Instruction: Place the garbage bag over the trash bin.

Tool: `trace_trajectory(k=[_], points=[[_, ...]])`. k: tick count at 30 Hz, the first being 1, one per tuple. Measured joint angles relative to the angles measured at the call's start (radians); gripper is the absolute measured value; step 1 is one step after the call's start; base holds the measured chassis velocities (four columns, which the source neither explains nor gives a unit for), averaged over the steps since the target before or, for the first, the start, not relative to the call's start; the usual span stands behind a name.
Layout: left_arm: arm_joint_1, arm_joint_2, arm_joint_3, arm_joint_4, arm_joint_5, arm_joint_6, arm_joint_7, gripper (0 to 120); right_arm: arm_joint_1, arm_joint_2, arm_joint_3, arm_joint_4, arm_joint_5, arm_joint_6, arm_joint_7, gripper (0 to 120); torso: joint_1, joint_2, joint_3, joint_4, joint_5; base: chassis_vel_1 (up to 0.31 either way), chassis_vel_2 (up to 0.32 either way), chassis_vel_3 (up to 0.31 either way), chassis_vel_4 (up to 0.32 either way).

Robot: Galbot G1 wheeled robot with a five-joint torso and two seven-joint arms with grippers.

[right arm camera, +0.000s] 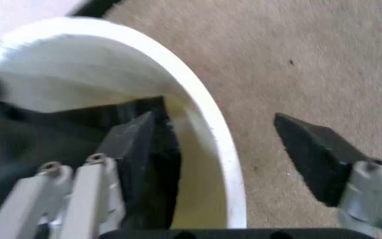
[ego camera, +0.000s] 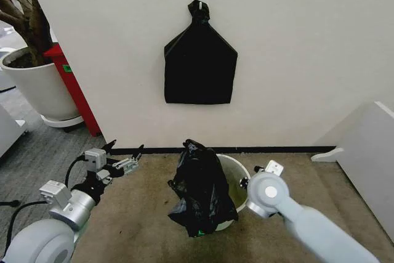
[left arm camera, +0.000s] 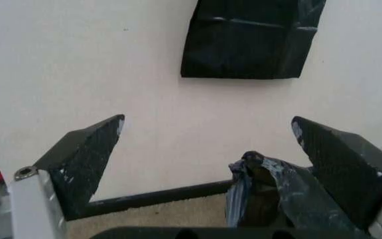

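While the bag (ego camera: 200, 189) sat bunched half over the bin (ego camera: 237, 170) on the floor, not spread round the rim, right gripper (right arm camera: 234, 144) straddled the rim, spread; left gripper (ego camera: 123, 155) hung spread, empty.

Black knotted bundle (ego camera: 200, 60) hangs on wall; white plant pot (ego camera: 38, 87), red object (ego camera: 75, 87) beside it.

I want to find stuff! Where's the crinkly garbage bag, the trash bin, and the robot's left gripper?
garbage bag (ego camera: 200, 186): head view, crinkled middle.
trash bin (ego camera: 241, 173): head view, bare right rim.
left gripper (ego camera: 123, 151): head view, between its open fingers.
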State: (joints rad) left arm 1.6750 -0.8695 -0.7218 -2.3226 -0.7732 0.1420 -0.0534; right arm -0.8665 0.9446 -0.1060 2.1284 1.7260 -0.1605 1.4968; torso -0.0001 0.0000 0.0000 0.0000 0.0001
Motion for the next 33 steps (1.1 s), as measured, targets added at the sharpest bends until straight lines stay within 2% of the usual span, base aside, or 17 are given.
trace_trajectory(k=[2, 3, 6, 10, 12, 14, 16, 18, 20, 25, 33], points=[[-0.002, 0.004, 0.000, 0.004, -0.001, 0.000, 0.000, 100, -0.002, -0.006, 0.007, 0.024, -0.001, -0.006, -0.005, 72, 0.000, 0.000, 0.000, 0.0000, 0.0000, 0.000, 0.000, 0.000, 0.000], [-0.006, 0.013, 0.001, 0.012, -0.003, 0.000, -0.001, 100, -0.007, -0.020, 0.024, 0.074, -0.008, -0.023, -0.024, 79, 0.000, 0.000, 0.000, 0.0000, -0.0001, 0.000, 0.000, 0.000, 0.000], [-0.014, 0.030, 0.003, 0.035, -0.010, 0.002, -0.001, 100, -0.014, -0.040, 0.048, 0.151, -0.042, -0.065, -0.075, 90, 0.000, 0.000, 0.000, 0.0000, 0.0000, 0.000, 0.000, 0.000, 0.000], [-0.018, 0.043, 0.005, 0.056, -0.011, 0.002, -0.002, 100, -0.013, -0.054, 0.057, 0.198, -0.078, -0.101, -0.125, 98, 0.000, 0.000, 0.000, -0.0001, -0.0003, 0.000, 0.000, 0.000, 0.000], [-0.022, 0.060, 0.001, 0.082, -0.013, 0.001, -0.001, 100, 0.021, -0.057, 0.042, 0.238, -0.103, -0.152, -0.198, 100, 0.000, 0.000, 0.000, -0.0003, -0.0003, 0.000, 0.000, 0.000, 0.000], [-0.029, 0.065, -0.008, 0.106, -0.015, -0.001, -0.001, 100, 0.107, -0.020, -0.045, 0.228, -0.142, -0.208, -0.248, 100, 0.000, 0.000, 0.000, -0.0003, -0.0001, 0.000, 0.000, 0.000, 0.000], [-0.030, 0.065, -0.009, 0.113, -0.015, -0.002, -0.001, 100, 0.139, -0.005, -0.084, 0.214, -0.159, -0.223, -0.251, 100, 0.000, 0.000, 0.000, 0.0000, -0.0002, 0.000, 0.000, 0.000, 0.000], [-0.035, 0.065, -0.011, 0.131, -0.013, -0.005, -0.001, 100, 0.240, 0.046, -0.213, 0.148, -0.201, -0.247, -0.236, 100, 0.000, 0.000, 0.000, 0.0004, -0.0004, 0.000, 0.000, 0.000, 0.000], [-0.037, 0.065, -0.011, 0.138, -0.010, -0.007, -0.001, 100, 0.267, 0.065, -0.251, 0.124, -0.211, -0.254, -0.228, 100, 0.000, 0.000, 0.000, 0.0003, -0.0003, 0.000, 0.000, 0.000, 0.000], [-0.043, 0.057, -0.004, 0.162, 0.010, -0.018, 0.007, 100, 0.406, 0.191, -0.456, -0.042, -0.277, -0.319, -0.129, 100, 0.000, 0.000, 0.000, 0.0003, -0.0003, 0.000, 0.000, 0.000, 0.000], [-0.051, 0.048, 0.001, 0.171, 0.015, -0.025, 0.021, 100, 0.474, 0.303, -0.614, -0.188, -0.341, -0.346, -0.003, 100, 0.000, 0.000, 0.000, -0.0001, -0.0003, 0.000, 0.000, 0.000, 0.000]])
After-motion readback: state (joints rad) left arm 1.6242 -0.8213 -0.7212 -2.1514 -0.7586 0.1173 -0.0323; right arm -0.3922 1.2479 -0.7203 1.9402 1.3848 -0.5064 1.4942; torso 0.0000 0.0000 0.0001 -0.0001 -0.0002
